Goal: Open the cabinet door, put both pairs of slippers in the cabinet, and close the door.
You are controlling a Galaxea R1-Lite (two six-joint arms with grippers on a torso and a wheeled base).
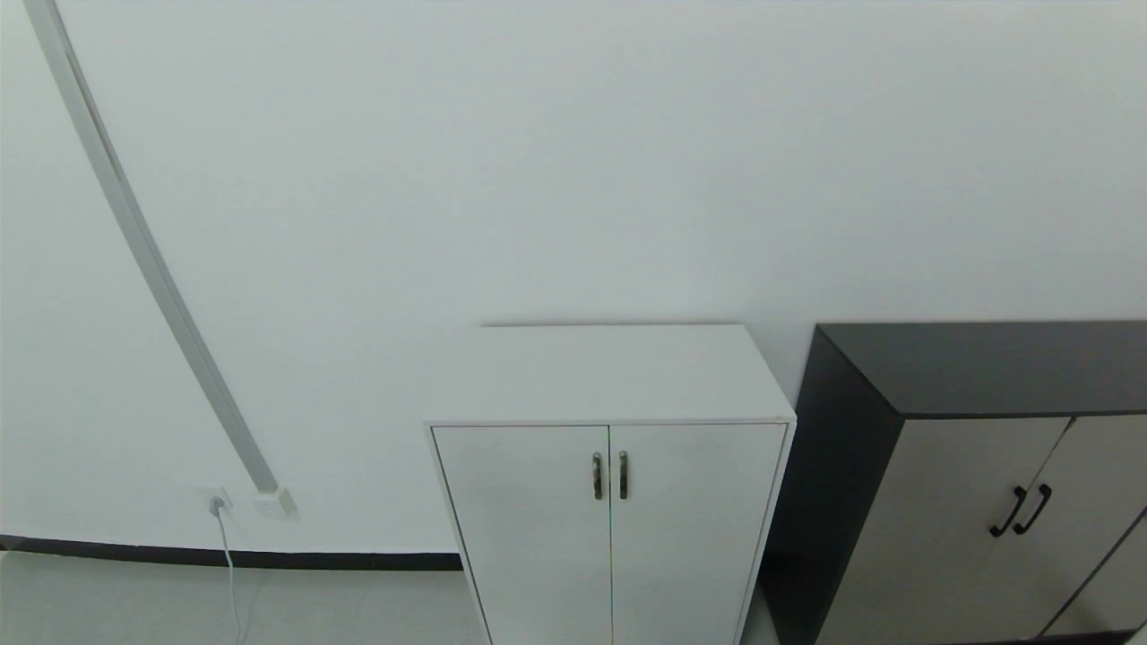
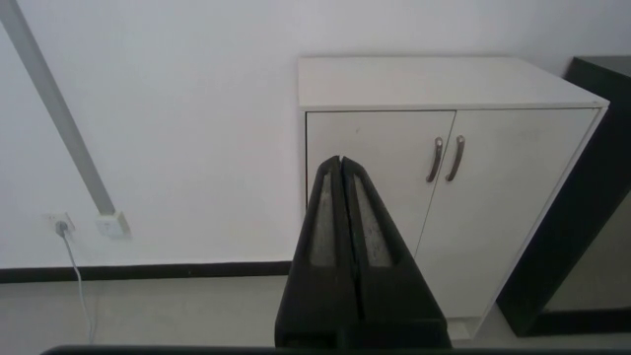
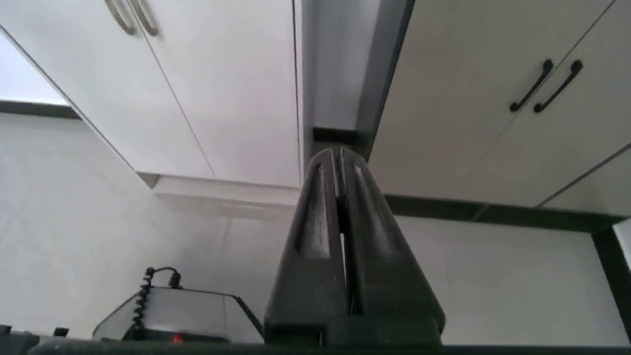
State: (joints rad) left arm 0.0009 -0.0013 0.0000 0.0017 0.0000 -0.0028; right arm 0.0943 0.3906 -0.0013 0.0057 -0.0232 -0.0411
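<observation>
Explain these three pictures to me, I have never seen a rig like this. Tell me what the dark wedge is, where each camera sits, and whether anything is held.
This is a wheeled robot with two arms, each ending in a gripper, a two-fingered clamp. The wide picture comes from a camera on its head, facing a wall. It shows a white cabinet with both doors closed and two handles at the middle, and a black cabinet beside it on the robot's right. The other two come from cameras on the wrists. The dark wedge is each arm's own gripper seen from behind: the left gripper points toward the white cabinet, the right gripper toward the gap between the cabinets. Both are shut, fingers together, holding nothing.
</observation>
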